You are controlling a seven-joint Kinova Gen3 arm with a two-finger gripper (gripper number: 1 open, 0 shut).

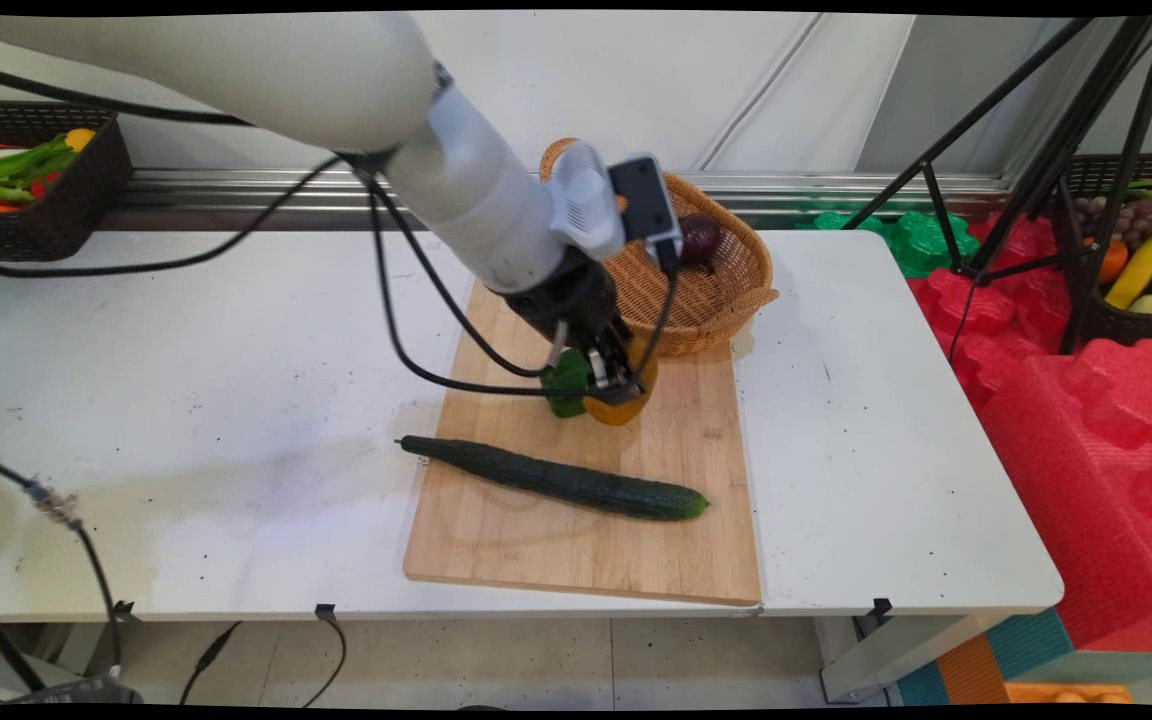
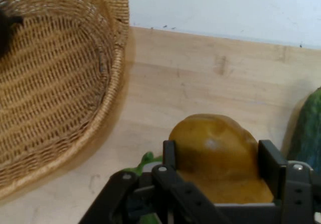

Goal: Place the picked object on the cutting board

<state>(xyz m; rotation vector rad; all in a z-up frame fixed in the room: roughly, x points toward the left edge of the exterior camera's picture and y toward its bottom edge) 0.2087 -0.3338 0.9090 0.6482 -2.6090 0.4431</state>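
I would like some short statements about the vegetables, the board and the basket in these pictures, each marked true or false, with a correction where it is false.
1. The gripper has its fingers on either side of the yellow pepper. True.
2. The cucumber lies inside the basket. False: it lies on the wooden cutting board, nearer the camera than the pepper.
3. A dark purple vegetable sits in the basket. True.
4. The basket stands wholly on the bare table, apart from the board. False: its near edge rests on the board's far end.
5. The yellow pepper is on the cutting board. True.
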